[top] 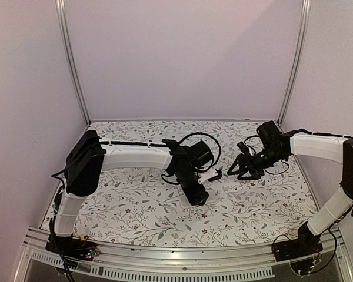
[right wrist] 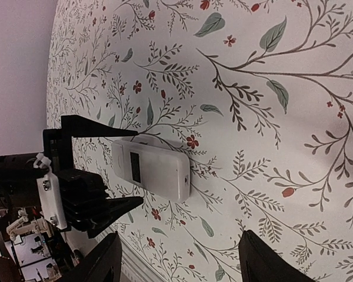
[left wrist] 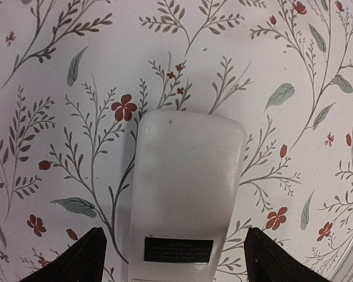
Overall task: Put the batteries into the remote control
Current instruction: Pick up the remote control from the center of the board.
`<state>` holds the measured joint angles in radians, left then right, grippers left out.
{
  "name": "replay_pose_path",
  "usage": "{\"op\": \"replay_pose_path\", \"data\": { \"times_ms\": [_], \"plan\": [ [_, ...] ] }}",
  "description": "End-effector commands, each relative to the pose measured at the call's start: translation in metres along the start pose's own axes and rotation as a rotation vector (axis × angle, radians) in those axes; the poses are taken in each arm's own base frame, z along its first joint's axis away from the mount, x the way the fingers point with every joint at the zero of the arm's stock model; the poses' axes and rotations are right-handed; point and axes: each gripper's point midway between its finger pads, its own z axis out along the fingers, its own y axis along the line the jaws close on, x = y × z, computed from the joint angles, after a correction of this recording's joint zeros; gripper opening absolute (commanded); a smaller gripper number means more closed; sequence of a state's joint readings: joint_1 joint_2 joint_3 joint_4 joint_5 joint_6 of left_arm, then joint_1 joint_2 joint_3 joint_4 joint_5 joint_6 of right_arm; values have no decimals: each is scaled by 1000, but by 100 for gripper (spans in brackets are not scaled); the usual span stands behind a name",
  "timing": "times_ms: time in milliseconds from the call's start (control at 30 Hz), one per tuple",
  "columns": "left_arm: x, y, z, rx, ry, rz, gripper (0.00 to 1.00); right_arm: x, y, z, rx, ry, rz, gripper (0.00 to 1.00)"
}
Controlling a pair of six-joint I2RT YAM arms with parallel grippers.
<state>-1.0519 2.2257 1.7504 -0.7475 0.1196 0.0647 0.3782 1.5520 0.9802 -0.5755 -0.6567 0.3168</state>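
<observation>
Black fingers (left wrist: 82, 261) of the left gripper (left wrist: 173, 254) stand spread wide, and the remote control (left wrist: 185, 182) lies flat on the floral tablecloth (left wrist: 59, 88) between them, clear of both, plain white back up, a dark rectangle (left wrist: 178, 249) at the end nearest the jaws. Its rounded end points straight ahead of them. Ahead of the right gripper (right wrist: 185, 261), apart from it, lies the same remote; those jaws are open too, holding nothing

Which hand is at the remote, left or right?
The left hand: its open fingers straddle the flat white plastic remote control without touching it. The right hand, also open, stands apart.
</observation>
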Motion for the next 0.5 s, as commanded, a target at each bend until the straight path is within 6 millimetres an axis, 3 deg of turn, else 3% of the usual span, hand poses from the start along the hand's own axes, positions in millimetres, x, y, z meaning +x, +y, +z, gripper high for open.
{"op": "replay_pose_path", "data": {
  "times_ms": [0,200,467],
  "plan": [
    [18,-4,17,-28,111,61,82,1,-1,-3,-17,-18,10,68],
    [20,-3,26,-32,134,60,73,2,-2,-5,-19,-23,8,67],
    [8,2,12,-29,73,6,45,3,0,-6,-34,-21,5,66]
  ]
}}
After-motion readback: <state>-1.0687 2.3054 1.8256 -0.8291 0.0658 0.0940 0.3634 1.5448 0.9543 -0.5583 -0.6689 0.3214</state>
